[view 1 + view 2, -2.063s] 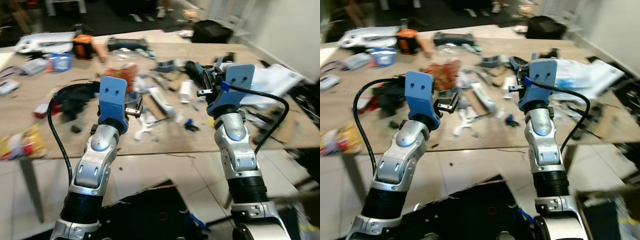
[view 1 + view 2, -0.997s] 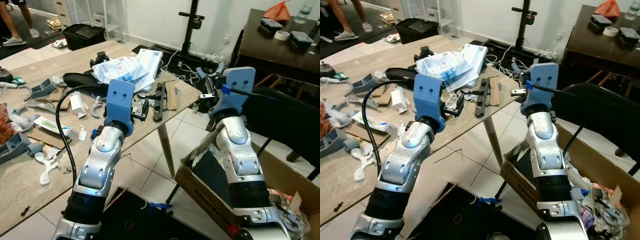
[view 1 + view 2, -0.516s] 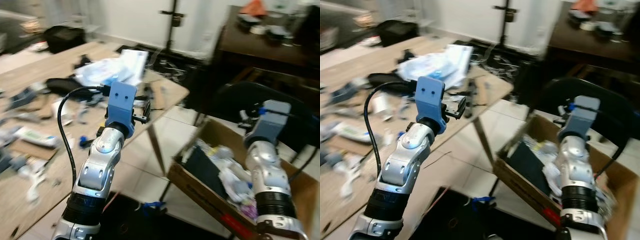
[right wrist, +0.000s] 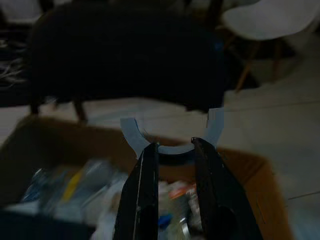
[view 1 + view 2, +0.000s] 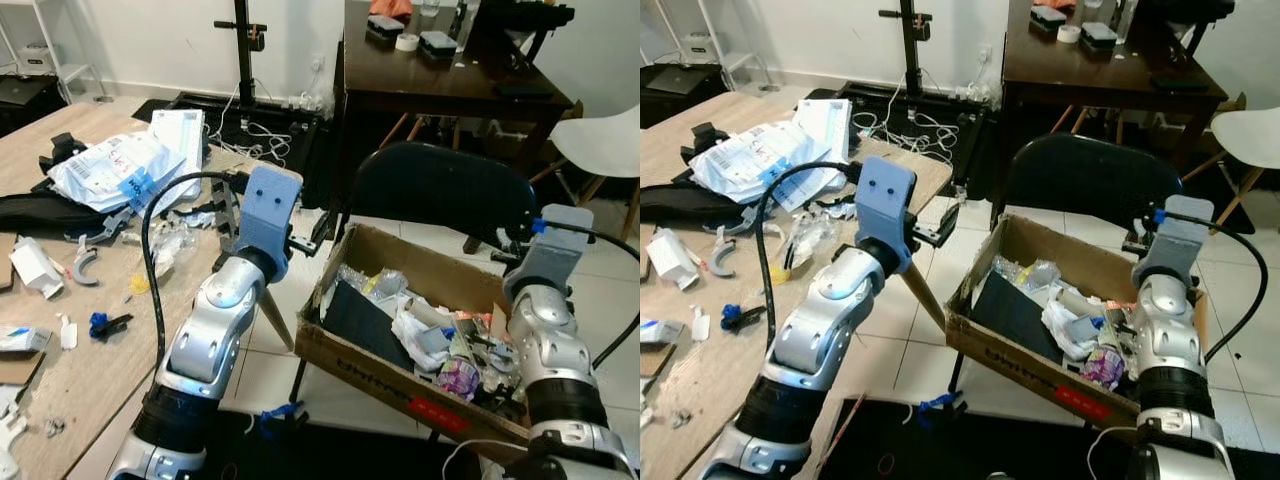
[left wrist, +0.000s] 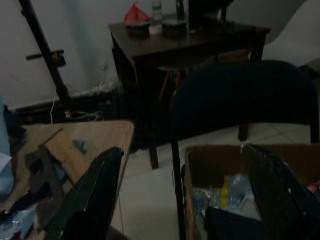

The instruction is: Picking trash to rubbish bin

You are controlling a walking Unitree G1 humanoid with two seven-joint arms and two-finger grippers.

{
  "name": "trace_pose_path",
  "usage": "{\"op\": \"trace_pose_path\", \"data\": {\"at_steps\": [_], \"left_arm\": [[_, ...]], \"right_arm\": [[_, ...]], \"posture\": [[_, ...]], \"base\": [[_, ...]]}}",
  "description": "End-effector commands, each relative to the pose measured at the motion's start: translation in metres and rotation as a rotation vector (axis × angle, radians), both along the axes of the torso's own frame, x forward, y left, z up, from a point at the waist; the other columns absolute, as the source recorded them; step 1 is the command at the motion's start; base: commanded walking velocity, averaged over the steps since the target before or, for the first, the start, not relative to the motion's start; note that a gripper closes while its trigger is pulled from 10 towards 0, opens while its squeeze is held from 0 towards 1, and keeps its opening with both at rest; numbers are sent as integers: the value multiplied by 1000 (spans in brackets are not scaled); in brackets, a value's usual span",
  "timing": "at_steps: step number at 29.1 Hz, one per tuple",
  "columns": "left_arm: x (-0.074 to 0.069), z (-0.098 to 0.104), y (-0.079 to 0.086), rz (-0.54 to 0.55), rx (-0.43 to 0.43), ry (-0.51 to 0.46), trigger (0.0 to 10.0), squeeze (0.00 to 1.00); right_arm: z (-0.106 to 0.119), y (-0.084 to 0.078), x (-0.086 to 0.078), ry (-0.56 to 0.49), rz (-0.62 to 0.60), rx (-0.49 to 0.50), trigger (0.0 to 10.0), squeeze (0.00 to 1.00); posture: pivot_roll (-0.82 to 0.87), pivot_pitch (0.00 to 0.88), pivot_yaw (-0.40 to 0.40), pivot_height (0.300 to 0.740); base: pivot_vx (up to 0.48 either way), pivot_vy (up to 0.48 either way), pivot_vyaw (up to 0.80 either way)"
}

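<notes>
A cardboard box (image 5: 372,364) full of crumpled trash sits on a black chair (image 5: 440,190). My right gripper (image 4: 174,148) hangs over the box's far right corner, shut on a pale blue curved plastic piece (image 4: 131,129) that spans both fingertips. In the eye views its blue wrist housing (image 5: 553,240) hides the fingers. My left gripper (image 6: 182,149) is open and holds nothing, raised between the table corner and the box's left rim (image 5: 980,262). Loose trash, such as plastic wrap (image 5: 170,245) and a small blue bit (image 5: 100,323), lies on the wooden table (image 5: 60,360) to my left.
A dark wooden table (image 5: 450,90) stands behind the chair, with a white chair (image 5: 610,140) at the far right. A black tripod stand (image 5: 243,50) and cables (image 5: 265,110) are by the wall. White mail bags (image 5: 120,165) lie on the wooden table.
The view has swung right: the cluttered table slid to the left and the box came to the centre. My right gripper now hangs over the box, still raised.
</notes>
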State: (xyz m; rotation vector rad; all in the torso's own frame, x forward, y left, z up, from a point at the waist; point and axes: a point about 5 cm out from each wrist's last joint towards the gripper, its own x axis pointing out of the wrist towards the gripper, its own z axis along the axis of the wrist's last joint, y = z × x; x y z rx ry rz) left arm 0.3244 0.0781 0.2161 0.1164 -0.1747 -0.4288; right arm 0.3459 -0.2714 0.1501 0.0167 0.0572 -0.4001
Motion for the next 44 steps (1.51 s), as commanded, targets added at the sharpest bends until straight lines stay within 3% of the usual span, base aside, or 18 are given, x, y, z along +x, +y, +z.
{"op": "trace_pose_path", "data": {"at_steps": [1,5,6,7,9,10,11,20,23,25,27,28,31,32,33,34,35,44], "left_arm": [[1,-4,5,11,20,17,10000,0],[1,-5,6,16,26,21,10000,0],[1,-5,6,17,27,22,10000,0],[1,-5,5,17,27,23,10000,0],[1,-5,5,15,28,24,10000,0],[1,-5,5,13,28,24,10000,0],[1,-5,5,12,28,24,10000,0],[1,-4,6,9,33,22,10000,0],[1,-4,7,17,33,20,10000,0],[3,2,10,54,9,-8,10000,0],[4,4,10,63,1,-15,10000,0],[4,9,14,90,-23,-38,10000,0],[5,11,16,100,-31,-45,10000,0],[6,15,20,126,-55,-65,10000,0],[6,15,20,126,-55,-65,10000,0],[6,19,22,143,-74,-79,10000,0],[6,20,23,147,-77,-81,10000,0],[5,21,26,168,-74,-89,10000,0]], "right_arm": [[-5,-2,-1,12,-3,22,10000,0],[-3,1,-1,-51,31,80,10000,0],[-2,0,-1,-59,24,73,10000,624],[-2,-2,-1,-54,11,63,10000,1000],[-3,-5,0,-20,-23,18,10000,1000],[-3,-6,0,-18,-27,4,10000,722],[-2,-6,0,-23,-26,-4,10000,0],[7,6,3,-91,49,-21,10000,0],[11,17,6,-82,117,-123,10000,0],[27,44,11,-136,212,-231,10000,0],[32,49,12,-156,226,-237,10000,0],[47,66,13,-225,280,-220,10000,0],[53,73,14,-251,302,-209,10000,0],[71,95,14,-324,382,-191,10000,0],[71,95,14,-324,382,-191,10000,0],[84,117,12,-381,458,-179,10000,0],[87,123,12,-392,481,-176,10000,0],[86,144,7,-398,558,-159,10000,0]], "posture": [[-13,141,-2,740],[-13,144,0,740],[-13,144,0,740],[-13,144,0,740],[-11,144,3,740],[-11,144,3,740],[-11,144,3,740],[-3,148,8,740],[-3,148,8,740],[-2,149,8,740],[-2,149,8,740],[4,151,7,740],[4,151,7,740],[4,151,7,740],[4,151,7,740],[4,151,7,740],[4,151,7,740],[14,152,5,740]], "base": [[0,0,0],[0,0,0],[0,0,0],[0,0,0],[0,0,0],[0,0,0],[0,0,0],[0,0,0],[0,0,0],[0,0,800],[0,0,800],[0,0,800],[0,0,800],[0,0,800],[0,0,800],[0,0,800],[0,0,800],[0,0,800]]}}
